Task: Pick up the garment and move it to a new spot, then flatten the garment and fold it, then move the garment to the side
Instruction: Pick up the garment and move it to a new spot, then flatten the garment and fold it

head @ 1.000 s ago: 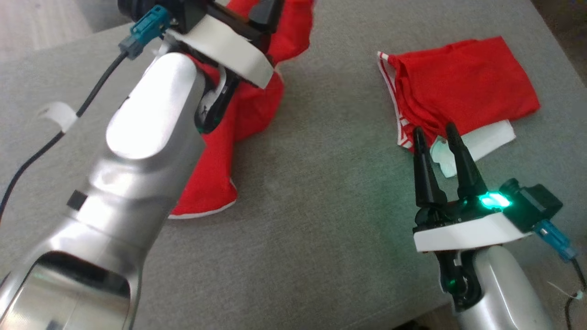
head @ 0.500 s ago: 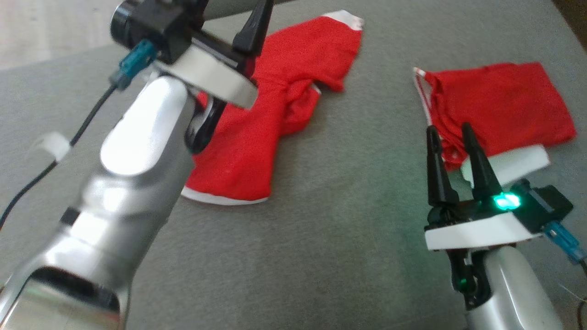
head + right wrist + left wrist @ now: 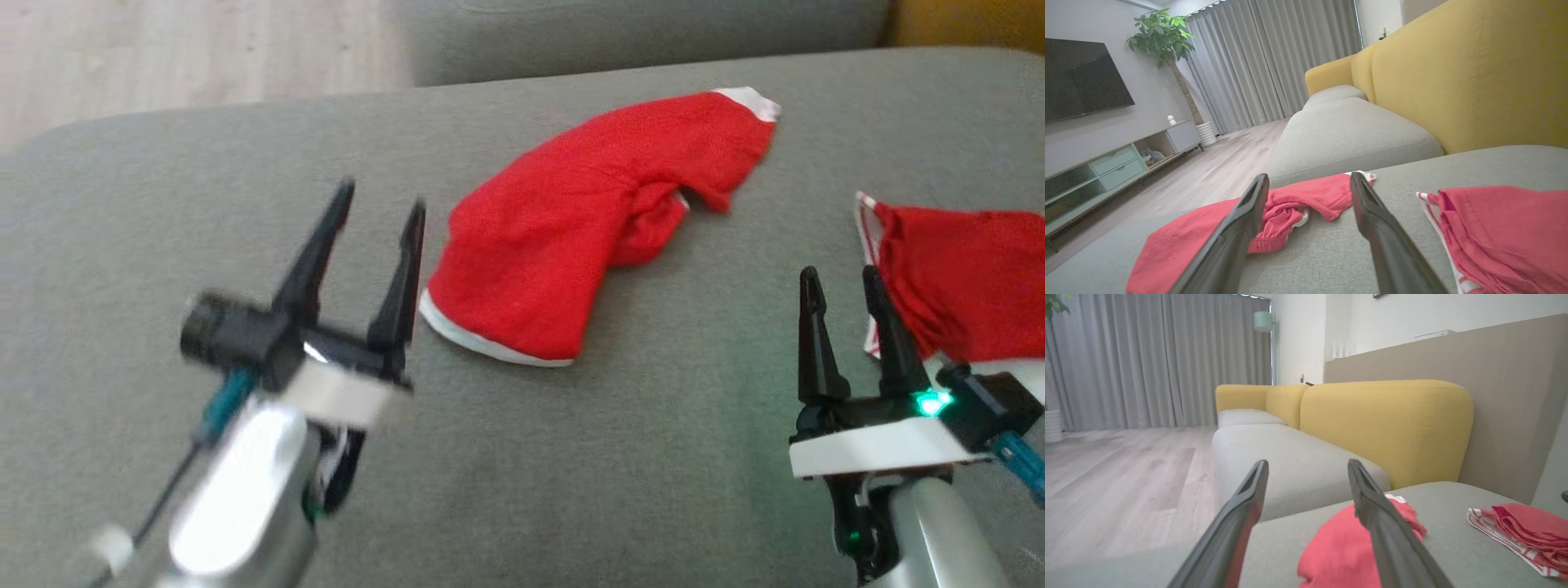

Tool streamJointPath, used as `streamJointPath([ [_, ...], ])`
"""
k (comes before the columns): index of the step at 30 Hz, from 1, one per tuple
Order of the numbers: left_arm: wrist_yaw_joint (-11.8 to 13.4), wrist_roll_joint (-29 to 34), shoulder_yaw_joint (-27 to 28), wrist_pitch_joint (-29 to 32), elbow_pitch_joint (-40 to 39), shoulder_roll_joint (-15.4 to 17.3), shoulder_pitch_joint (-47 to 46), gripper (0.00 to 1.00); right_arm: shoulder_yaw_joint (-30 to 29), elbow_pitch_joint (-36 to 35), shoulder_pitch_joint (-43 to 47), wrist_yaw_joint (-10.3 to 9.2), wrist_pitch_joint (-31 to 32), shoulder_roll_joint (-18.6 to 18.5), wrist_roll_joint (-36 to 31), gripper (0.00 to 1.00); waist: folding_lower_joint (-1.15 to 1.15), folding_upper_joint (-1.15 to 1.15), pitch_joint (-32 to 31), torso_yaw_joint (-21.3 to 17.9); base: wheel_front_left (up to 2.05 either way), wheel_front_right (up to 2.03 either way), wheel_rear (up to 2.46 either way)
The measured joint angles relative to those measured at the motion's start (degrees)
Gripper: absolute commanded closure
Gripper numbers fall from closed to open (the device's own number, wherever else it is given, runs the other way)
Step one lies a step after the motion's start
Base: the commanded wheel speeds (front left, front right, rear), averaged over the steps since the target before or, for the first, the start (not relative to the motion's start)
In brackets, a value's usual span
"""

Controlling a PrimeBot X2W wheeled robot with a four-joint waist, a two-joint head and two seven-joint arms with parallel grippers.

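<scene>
A red garment with white trim (image 3: 600,229) lies crumpled and spread on the grey cushion (image 3: 571,457) at the middle. It also shows in the left wrist view as the red garment (image 3: 1339,551) and in the right wrist view as the red garment (image 3: 1274,204). My left gripper (image 3: 380,208) stands open to the left of it, apart from the cloth, with nothing between its fingers. My right gripper (image 3: 841,282) is open at the lower right, empty, beside a second folded red garment (image 3: 971,278).
The folded red garment with striped trim (image 3: 1502,220) lies at the cushion's right, seen too as the folded pile (image 3: 1523,531). A yellow sofa back (image 3: 1384,424) and another grey seat (image 3: 1347,130) lie beyond. Wooden floor (image 3: 188,57) runs past the cushion's far left edge.
My left gripper has let go of the red garment and drawn back down to the left. The garment now lies on the cushion. The head camera has tilted up.
</scene>
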Motion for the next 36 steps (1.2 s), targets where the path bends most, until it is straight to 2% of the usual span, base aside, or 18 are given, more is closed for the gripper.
streamJointPath([
  [3, 1.54, -1.15, 3.94, 0.00, -2.47, -2.26, 7.00, 0.00, 0.01, 0.11, 0.81, 0.00, 0.00, 0.01, -0.07, 0.00, 0.00, 0.00, -0.60, 1.63, 0.00, 0.00, 0.00],
  [7, 1.51, -0.65, 6.45, 0.00, -4.15, -4.49, 12.01, 0.00, -0.68, 0.34, 1.70, 0.00, -0.01, 0.02, -0.49, 0.00, 0.00, 0.00, -1.24, 3.10, 0.00, 0.00, 0.00],
  [13, -1.10, 2.11, 8.70, 0.00, -4.47, -7.51, 13.90, 0.00, -0.30, 0.79, 2.49, 0.00, 0.00, 0.02, -1.85, 0.00, 0.00, 0.00, -1.56, 6.25, 0.00, 0.00, 0.00],
  [15, -1.62, 3.10, 9.51, 0.00, -4.46, -7.89, 13.89, 0.00, 1.69, 1.76, 2.31, 0.00, -0.01, -0.03, -2.46, 0.00, 0.00, 0.00, -1.19, 7.17, 0.00, 0.00, 0.00],
  [17, -2.42, 3.64, 10.51, 0.00, -4.41, -8.31, 13.80, 0.00, 4.89, 4.68, 1.59, 0.00, 0.30, -0.02, -3.42, 0.00, 0.01, 0.00, -0.54, 7.88, 0.00, 0.00, 0.00],
  [22, -4.02, 4.75, 11.80, 0.00, -4.00, -9.66, 13.55, 0.00, 10.96, 13.40, -2.58, 0.00, 6.62, -0.02, -5.88, 0.00, 0.02, 0.00, 1.19, 9.38, 0.00, 0.00, 0.00],
  [31, -5.32, 5.97, 12.60, 0.00, -2.98, -11.06, 12.77, 0.00, 11.60, 24.90, -11.72, 0.00, 8.87, -0.18, -3.33, 0.00, 0.01, 0.00, 2.98, 11.47, 0.00, 0.00, 0.00],
  [36, -6.03, 6.14, 13.51, 0.00, -2.52, -11.26, 11.84, 0.00, 14.01, 29.61, -15.44, 0.00, 9.43, -0.41, -2.56, 0.00, 0.02, 0.00, 3.89, 12.24, 0.00, 0.00, 0.00],
])
